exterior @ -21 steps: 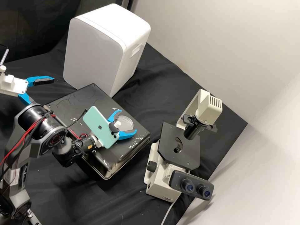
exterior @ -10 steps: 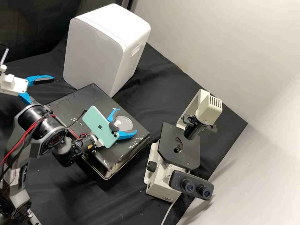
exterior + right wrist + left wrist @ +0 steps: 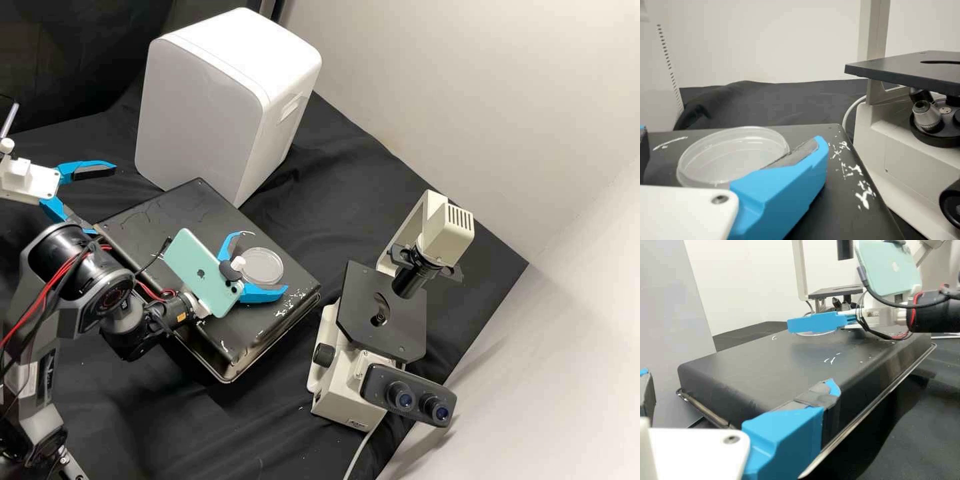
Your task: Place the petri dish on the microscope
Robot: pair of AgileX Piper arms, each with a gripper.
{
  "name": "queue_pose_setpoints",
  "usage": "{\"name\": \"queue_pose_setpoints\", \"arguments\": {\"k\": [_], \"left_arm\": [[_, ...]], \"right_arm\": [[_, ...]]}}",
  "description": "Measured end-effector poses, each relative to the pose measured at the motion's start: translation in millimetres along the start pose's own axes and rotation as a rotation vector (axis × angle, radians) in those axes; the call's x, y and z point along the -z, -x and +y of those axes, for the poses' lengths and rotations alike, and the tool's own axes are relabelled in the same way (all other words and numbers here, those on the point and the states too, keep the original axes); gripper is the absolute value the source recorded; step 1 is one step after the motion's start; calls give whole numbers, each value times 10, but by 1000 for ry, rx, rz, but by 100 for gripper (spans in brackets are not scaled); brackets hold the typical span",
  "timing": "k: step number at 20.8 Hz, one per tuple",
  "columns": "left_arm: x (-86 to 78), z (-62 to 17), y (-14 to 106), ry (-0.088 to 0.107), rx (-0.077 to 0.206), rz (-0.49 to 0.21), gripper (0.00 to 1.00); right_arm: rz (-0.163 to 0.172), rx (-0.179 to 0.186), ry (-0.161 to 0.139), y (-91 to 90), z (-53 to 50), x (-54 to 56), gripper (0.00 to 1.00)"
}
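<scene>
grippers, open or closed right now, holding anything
left gripper: open, holding nothing
right gripper: open, one finger on either side of the petri dish, not closed on it

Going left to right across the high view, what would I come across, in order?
left gripper → petri dish → microscope
</scene>
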Motion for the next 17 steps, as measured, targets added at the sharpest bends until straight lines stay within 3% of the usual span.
{"name": "queue_pose_setpoints", "arguments": {"k": [10,15,17], "left_arm": [[5,16,-17,-3,-7,-1,100],[5,16,-17,-3,-7,-1,100],[5,16,-17,-3,-7,-1,100]], "right_arm": [[3,-4,1,74,-2,-9,100],[-62,-16,55,-14,-56,-116,100],[-63,-26,78,-62,-83,-130,100]]}}
